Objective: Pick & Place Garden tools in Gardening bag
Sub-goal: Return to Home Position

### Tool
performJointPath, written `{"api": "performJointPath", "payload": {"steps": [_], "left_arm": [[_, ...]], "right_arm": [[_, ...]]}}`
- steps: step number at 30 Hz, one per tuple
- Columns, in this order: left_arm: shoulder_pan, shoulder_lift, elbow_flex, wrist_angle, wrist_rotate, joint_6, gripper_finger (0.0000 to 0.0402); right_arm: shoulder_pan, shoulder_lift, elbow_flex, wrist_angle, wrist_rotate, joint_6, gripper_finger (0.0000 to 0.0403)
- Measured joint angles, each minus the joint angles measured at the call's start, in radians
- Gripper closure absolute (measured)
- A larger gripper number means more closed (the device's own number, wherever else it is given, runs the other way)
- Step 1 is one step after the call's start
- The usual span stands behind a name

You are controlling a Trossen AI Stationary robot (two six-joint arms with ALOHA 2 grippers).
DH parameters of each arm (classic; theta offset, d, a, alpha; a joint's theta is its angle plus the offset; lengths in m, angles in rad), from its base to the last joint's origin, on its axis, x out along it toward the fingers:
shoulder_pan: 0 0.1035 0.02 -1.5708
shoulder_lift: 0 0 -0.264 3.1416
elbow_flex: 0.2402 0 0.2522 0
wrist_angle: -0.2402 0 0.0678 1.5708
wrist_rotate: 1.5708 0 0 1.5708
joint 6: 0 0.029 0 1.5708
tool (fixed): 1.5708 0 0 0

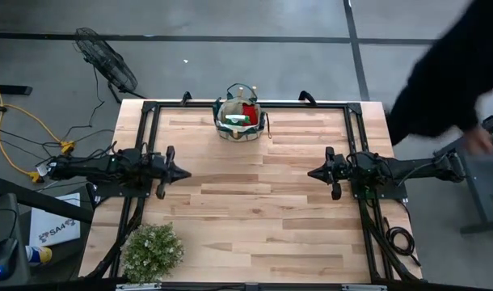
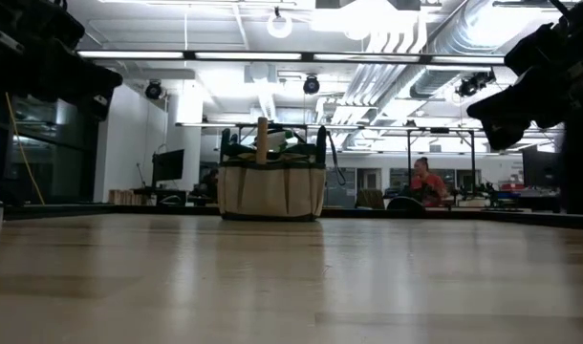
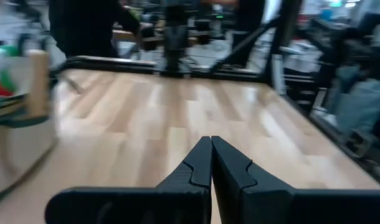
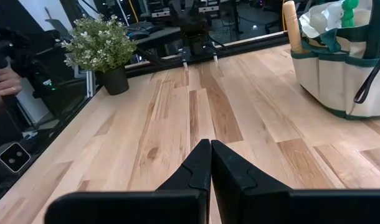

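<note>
The beige gardening bag [image 1: 241, 120] with green trim stands upright on its base near the table's far edge, at the middle. Garden tools stick out of its top: a wooden handle [image 4: 291, 25], something red [image 1: 249, 111] and a green piece [image 4: 348, 11]. My left gripper [image 1: 186, 173] hovers shut at the table's left side, pointing toward the middle. My right gripper [image 1: 310, 173] hovers shut at the right side, facing it. Both stand well clear of the bag, which shows in the low view as the gardening bag [image 2: 270, 187].
A bushy green potted plant [image 1: 152, 251] stands at the table's near left corner. A person in dark clothing [image 1: 448, 77] is beyond the far right corner. Bare wood [image 1: 246, 210] lies between the grippers and toward the near edge.
</note>
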Motion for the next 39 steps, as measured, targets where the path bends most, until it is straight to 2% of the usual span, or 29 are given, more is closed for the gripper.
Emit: {"api": "performJointPath", "payload": {"steps": [4,9,14,17,24,39], "left_arm": [[0.0,0.0,-0.008,0.023,0.071,0.007,0.0402],[0.0,0.0,-0.052,0.142,0.088,0.027,0.0402],[0.0,0.002,-0.063,0.165,0.158,0.075,0.0402],[0.0,0.005,-0.063,0.165,0.134,0.089,0.0402],[0.0,0.005,-0.064,0.154,0.02,0.012,0.0402],[0.0,0.005,-0.064,0.156,0.014,0.011,0.0402]], "right_arm": [[0.0,0.0,0.0,0.0,0.0,0.0,0.04],[0.0,0.0,-0.001,0.0,0.0,0.0,0.04],[0.0,0.0,-0.001,0.0,0.0,0.0,0.04],[0.0,0.0,-0.001,0.0,0.0,0.0,0.04],[0.0,0.0,-0.001,0.0,0.0,0.0,0.04],[0.0,0.0,-0.002,0.0,0.0,0.0,0.04]]}}
